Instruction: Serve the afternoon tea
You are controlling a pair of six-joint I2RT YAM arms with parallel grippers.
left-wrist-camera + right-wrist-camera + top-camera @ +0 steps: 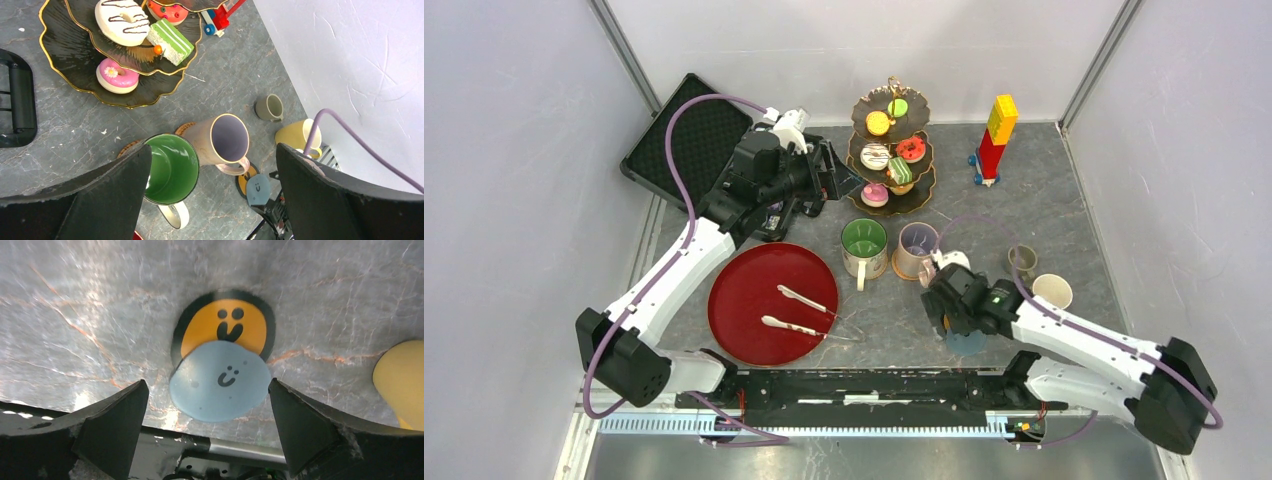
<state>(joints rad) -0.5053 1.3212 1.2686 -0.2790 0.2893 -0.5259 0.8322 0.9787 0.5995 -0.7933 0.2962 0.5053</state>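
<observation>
Right gripper (207, 400) jaws spread wide over two overlapped coasters, nothing held.

The blue coaster (220, 382) is seen flat on the tabletop (75, 315) at the centre of the right wrist view. Its upper edge is lapped over the orange coaster (222, 325), and the yellow mug (400, 375) sits at the right edge. In the top view the pair lies lower centre-right, below the lilac mug (917, 243). The blue coaster is judged thin, light and fairly stiff. Little rim is offered for a pinch, and sliding on the smooth tabletop is likely. The best hold is judged to be across the rim where it rides up on the orange one. The left gripper (212, 152) is also spread and empty, above the green-lined mug (172, 167), left of the stand (75, 80).
</observation>
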